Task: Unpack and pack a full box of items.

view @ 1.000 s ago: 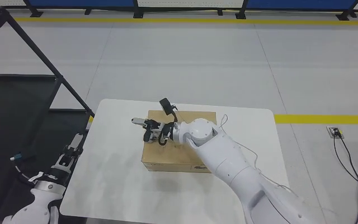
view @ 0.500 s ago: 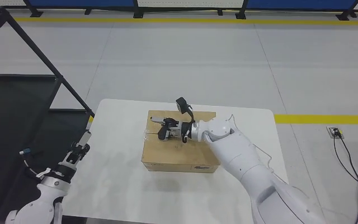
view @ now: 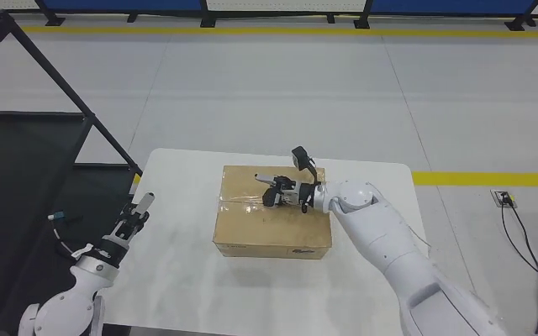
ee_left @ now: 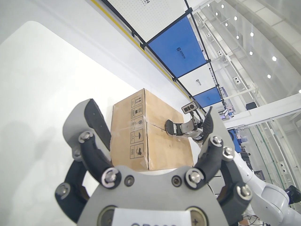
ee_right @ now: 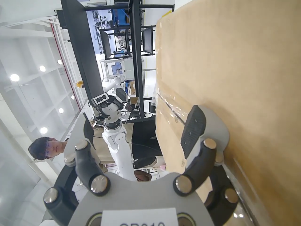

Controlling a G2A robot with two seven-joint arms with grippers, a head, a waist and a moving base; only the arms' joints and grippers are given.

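Observation:
A sealed brown cardboard box [view: 269, 225] stands in the middle of the white table [view: 181, 260], with clear tape along its top seam [view: 244, 198]. My right gripper [view: 266, 185] lies over the box top, open, one finger pad [ee_right: 194, 128] resting on the cardboard beside the taped seam [ee_right: 168, 108] and nothing between the fingers. My left gripper [view: 141, 206] hovers at the table's left edge, open and empty. From the left wrist the box [ee_left: 141, 132] stands between the spread fingers [ee_left: 96, 118], with the right gripper [ee_left: 172, 128] on top of it.
A black metal frame [view: 59, 92] with dark panels stands left of the table. Bare table surface lies between my left gripper and the box. Yellow floor lines [view: 475, 178] run behind and to the right.
My right gripper has slid to the right along the box top. My left gripper has moved a little to the right, toward the box.

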